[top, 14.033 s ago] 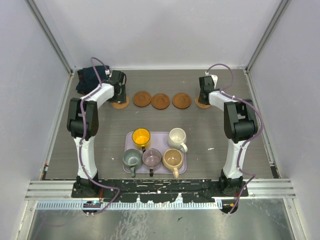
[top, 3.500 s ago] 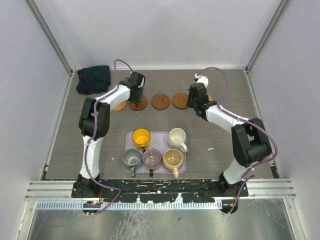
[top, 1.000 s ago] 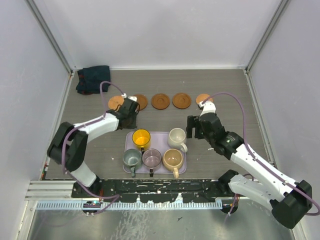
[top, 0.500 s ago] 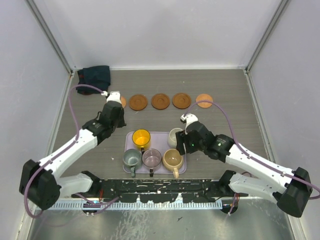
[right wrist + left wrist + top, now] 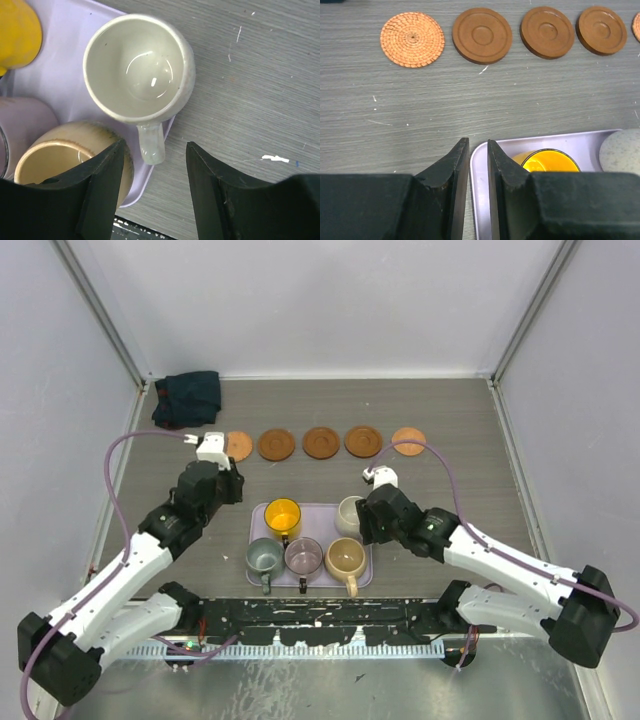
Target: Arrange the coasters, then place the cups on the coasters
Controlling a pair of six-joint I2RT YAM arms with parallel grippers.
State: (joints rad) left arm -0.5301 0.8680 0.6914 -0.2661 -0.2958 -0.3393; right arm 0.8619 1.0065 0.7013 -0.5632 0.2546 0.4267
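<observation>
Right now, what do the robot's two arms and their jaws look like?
Both the left arm and right arm are white tube-like links joined by chunky black joints. A thin lilac cable loops loosely along each. Each ends in two black, wedge-shaped jaws with a matte, slightly rough surface.

The table [image 5: 420, 115] looks like grey wood, matt, with small scratches. The woven coaster [image 5: 412, 39] is like straw and looks rough. The brown coasters [image 5: 482, 35] look like smooth, dull wood. The tray [image 5: 57, 60] is smooth lilac plastic. The cream cup [image 5: 137, 65] is shiny inside, with tiny specks. The yellow cup [image 5: 550, 162] and the tan cup [image 5: 55, 155] are shiny too. The left gripper [image 5: 478, 145] is black, matt and a bit grainy. The dark cloth [image 5: 187, 398] looks soft.
</observation>
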